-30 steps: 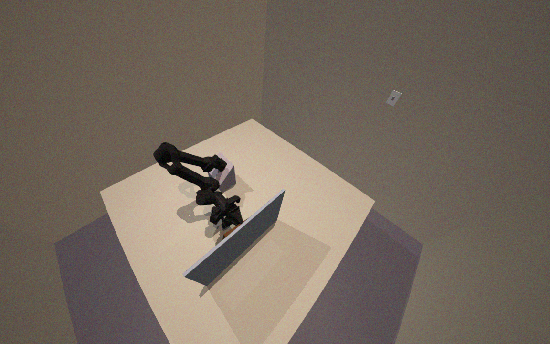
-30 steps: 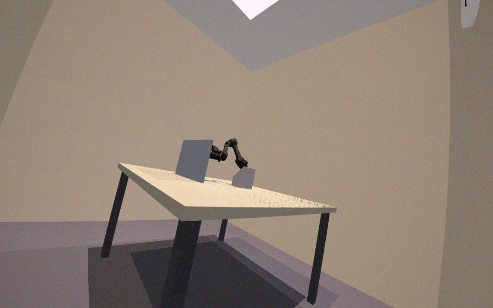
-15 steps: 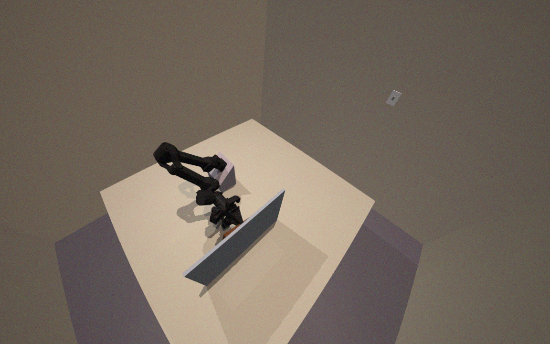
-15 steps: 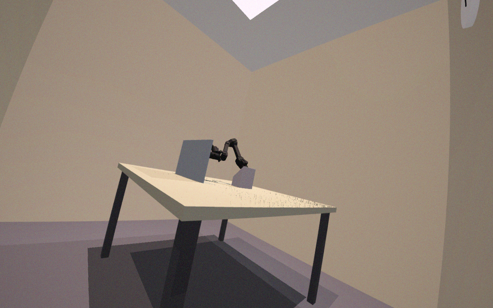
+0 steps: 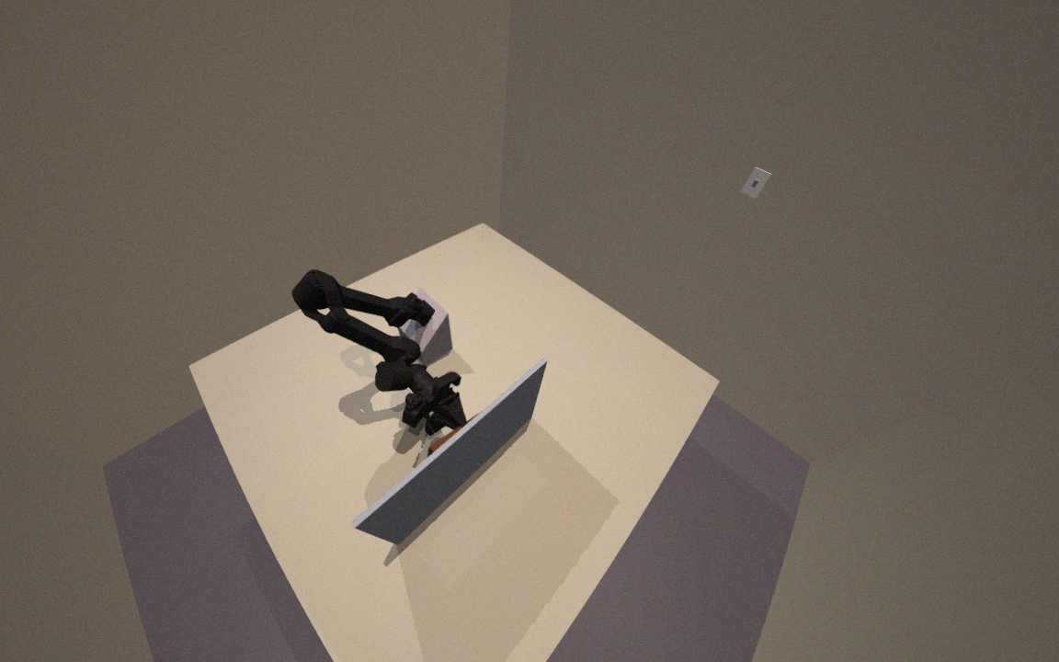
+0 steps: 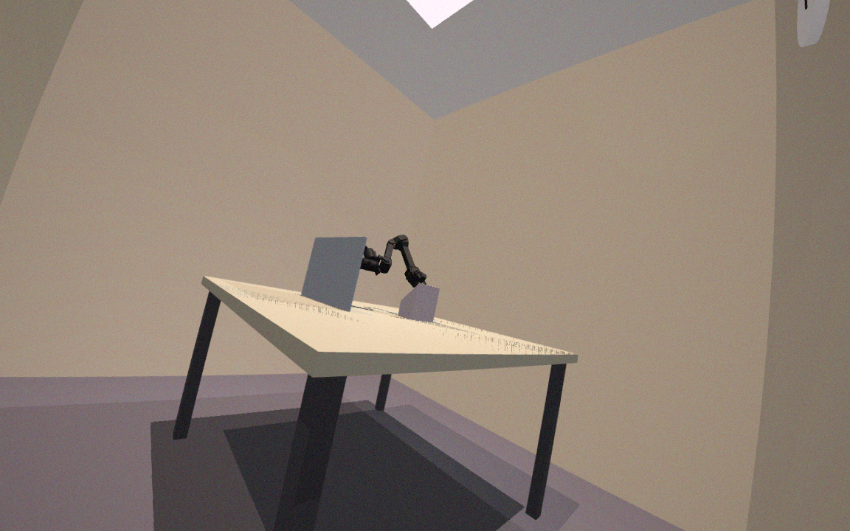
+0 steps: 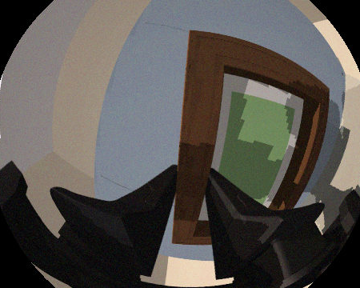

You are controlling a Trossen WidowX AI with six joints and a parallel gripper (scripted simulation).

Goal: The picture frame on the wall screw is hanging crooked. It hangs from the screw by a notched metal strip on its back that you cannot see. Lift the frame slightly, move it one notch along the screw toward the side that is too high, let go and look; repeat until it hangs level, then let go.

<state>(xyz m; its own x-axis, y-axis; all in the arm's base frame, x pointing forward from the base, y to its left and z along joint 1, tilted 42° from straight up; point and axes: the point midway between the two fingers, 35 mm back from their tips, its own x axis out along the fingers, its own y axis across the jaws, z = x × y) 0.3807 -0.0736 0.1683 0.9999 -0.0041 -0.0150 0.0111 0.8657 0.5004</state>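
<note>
Wrist view shows the gripper (image 7: 193, 203) pinching the brown rail of the frame (image 7: 202, 128), one finger (image 7: 148, 203) on the outer side at 7 o'clock and the other over the green picture at 5 o'clock. The frame lies against the blue-grey panel (image 7: 127, 102), its far corner running toward 2 o'clock. The screw and the notched strip are hidden behind it.

From the top, the arm (image 5: 360, 325) reaches from its base block toward 5 o'clock, and only an orange-brown sliver of frame shows between the gripper and the panel's top edge. The exterior view sees just the panel's back.

Judging progress: the grasp is made, so the work sits within a lift-and-shift step. Whether the frame hangs level cannot be told here. Still to come are releasing, checking the tilt, and repeating if it remains crooked.
</note>
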